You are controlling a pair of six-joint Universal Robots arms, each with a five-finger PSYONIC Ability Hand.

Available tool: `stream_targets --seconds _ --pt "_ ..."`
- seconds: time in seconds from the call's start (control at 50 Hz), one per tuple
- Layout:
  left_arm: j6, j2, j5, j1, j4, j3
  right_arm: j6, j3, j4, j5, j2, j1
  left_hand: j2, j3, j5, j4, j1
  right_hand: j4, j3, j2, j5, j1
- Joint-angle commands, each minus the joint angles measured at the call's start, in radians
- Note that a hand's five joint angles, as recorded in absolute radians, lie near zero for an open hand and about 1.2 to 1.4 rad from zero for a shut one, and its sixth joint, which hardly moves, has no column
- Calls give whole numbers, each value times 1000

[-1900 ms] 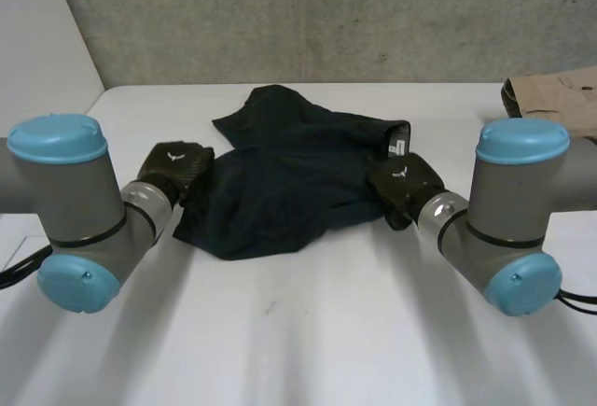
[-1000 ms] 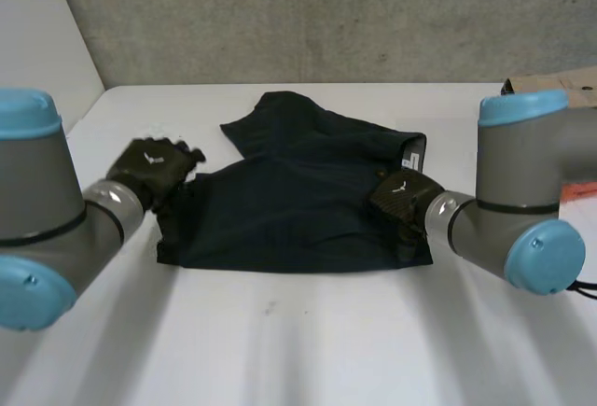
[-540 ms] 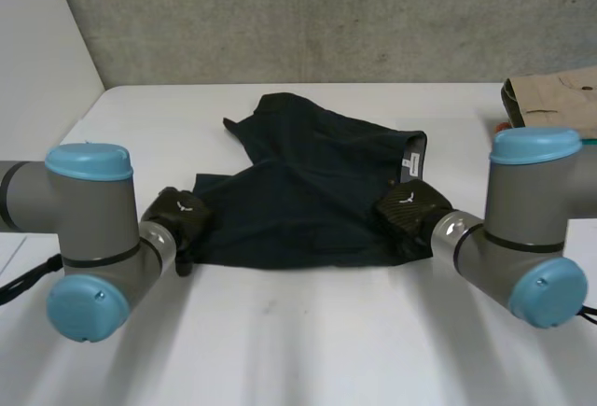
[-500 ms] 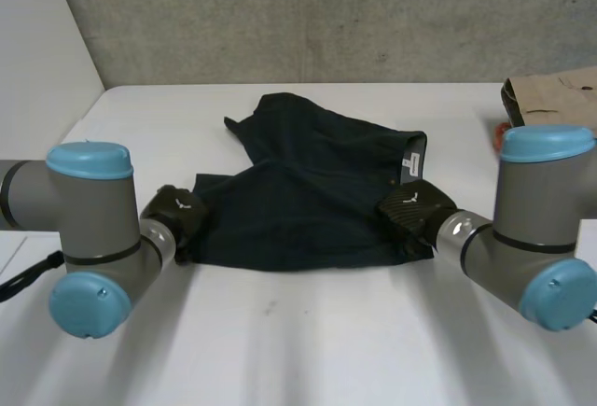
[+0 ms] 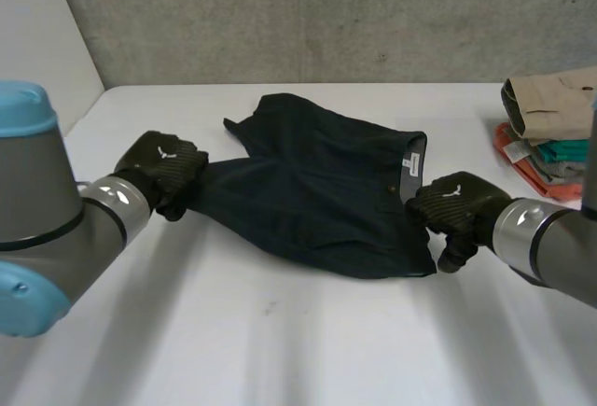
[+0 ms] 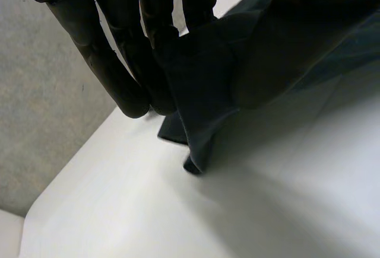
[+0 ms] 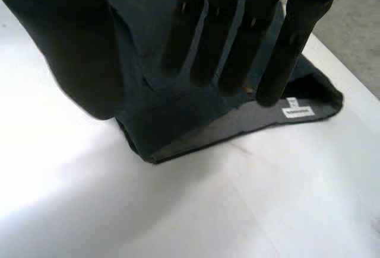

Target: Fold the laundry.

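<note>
Left hand [image 6: 116, 56] pinching dark garment [image 6: 205, 92] at edge; garment corner hanging down near white table [image 6: 107, 210].

Counted one dark navy cloth garment [image 5: 317, 191], stretched between two black hands: one left hand [image 5: 160, 168], one right hand [image 5: 457, 205]. Found one small white label [image 5: 411, 165] on that garment, just beside the right hand. Made out one stack of folded clothes [image 5: 546, 131] well beyond the right hand, four pieces told apart by colour: one tan, one teal, one grey, one coral-red. Tallied two grey arms: left arm [image 5: 56, 229], right arm [image 5: 555, 243]. Noted one white table [image 5: 280, 331] and one grey concrete wall [image 5: 308, 14].
</note>
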Motion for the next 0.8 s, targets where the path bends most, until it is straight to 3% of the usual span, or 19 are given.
stream_targets --seconds 0.02,0.1,0.34,0.4,0.42,0.44,0.46,0.54,0.6,0.7,0.74,0.8 --pt "-13 -11 9 -21 -29 21 146 5 -135 48 15 2 201 209 237 202 254 -210 -209 -200 -199 -199" --pt "-22 -43 -12 -31 -41 62 246 22 -215 83 88 42 201 209 237 202 254 -345 -344 -335 -335 -334" --pt "-74 1 -34 -47 -50 127 221 40 -316 85 231 84 201 209 237 202 254 -307 -306 -297 -297 -296" --pt "-93 4 -34 -45 -50 133 217 56 -405 97 252 91 201 209 237 202 254 -114 -113 -104 -104 -103" --pt "-97 4 -34 -45 -50 134 215 62 -430 103 257 91 201 209 237 202 254 58 59 68 69 69" --pt "-106 6 -34 -44 -50 134 212 73 -464 115 257 88 201 209 237 202 254 528 529 538 538 539" --pt "-111 6 -34 -44 -52 133 211 79 -482 126 254 87 201 209 237 202 254 605 607 615 616 617" --pt "-119 6 -31 -41 -63 114 203 135 -522 143 191 84 201 209 237 202 254 606 607 616 617 618" --pt "-102 13 -28 -38 -109 73 157 181 -505 100 61 65 201 209 237 202 254 606 607 616 617 618" --pt "59 55 -26 -28 -325 -19 -39 214 -220 -61 -140 19 201 209 237 202 254 606 607 616 617 618" --pt "148 71 -6 1 -410 -68 -158 206 -20 -108 -149 -30 201 209 237 202 254 606 607 616 617 618" --pt "211 85 30 24 -454 -105 -332 197 233 -107 -120 -53 201 209 237 202 254 606 607 616 617 618"
